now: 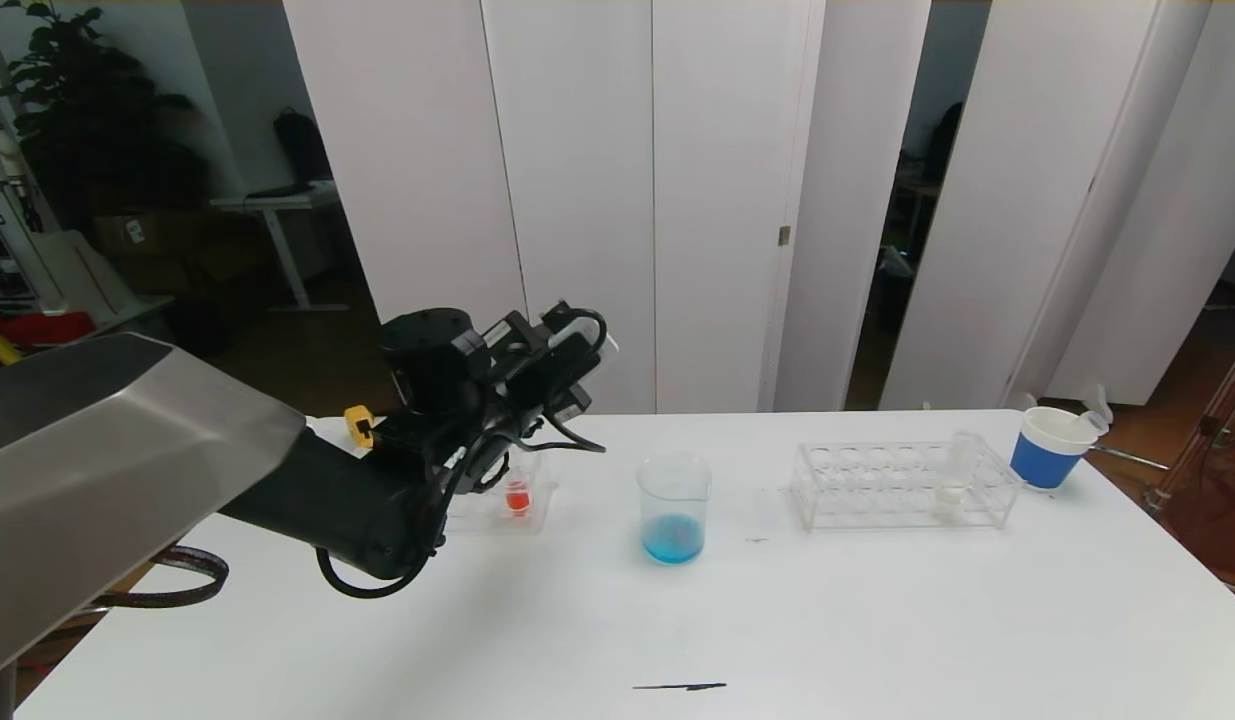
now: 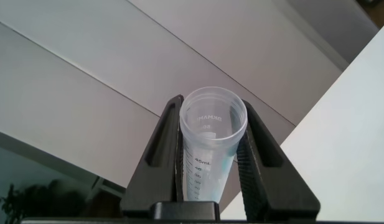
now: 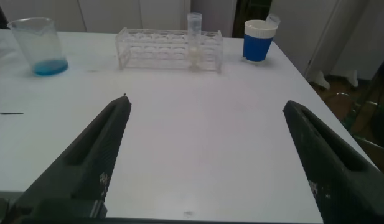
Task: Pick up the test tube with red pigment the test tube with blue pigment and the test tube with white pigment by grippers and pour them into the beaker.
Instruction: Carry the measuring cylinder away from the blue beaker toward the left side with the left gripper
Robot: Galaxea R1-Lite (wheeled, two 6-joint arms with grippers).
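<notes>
A robot's left gripper (image 1: 567, 350) hangs above the left part of a white surface (image 1: 617, 620), its jaws clamped on a clear, graduated tube (image 2: 211, 146) that looks emptied, mouth tilted up and away. Just below that arm, a small clear rack (image 1: 507, 500) holds the tube with red liquid (image 1: 517, 497). The beaker (image 1: 673, 505), clear and cylindrical with a pouring lip, stands near the middle of the surface with a shallow pool of blue at its bottom, well clear of every edge. To its right, with bare surface between, sits a long clear rack (image 1: 902, 485) of round holes; the test tube with white pigment (image 1: 949, 492) stands upright at its right end. A white-and-blue paper cup (image 1: 1052, 447) sits close to the far right corner.

Only the left wrist view shows the printed scale on the held tube. Only the right wrist view shows the right gripper (image 3: 207, 155), low over the near right side, jaws spread wide and holding nothing, open surface ahead of them.
</notes>
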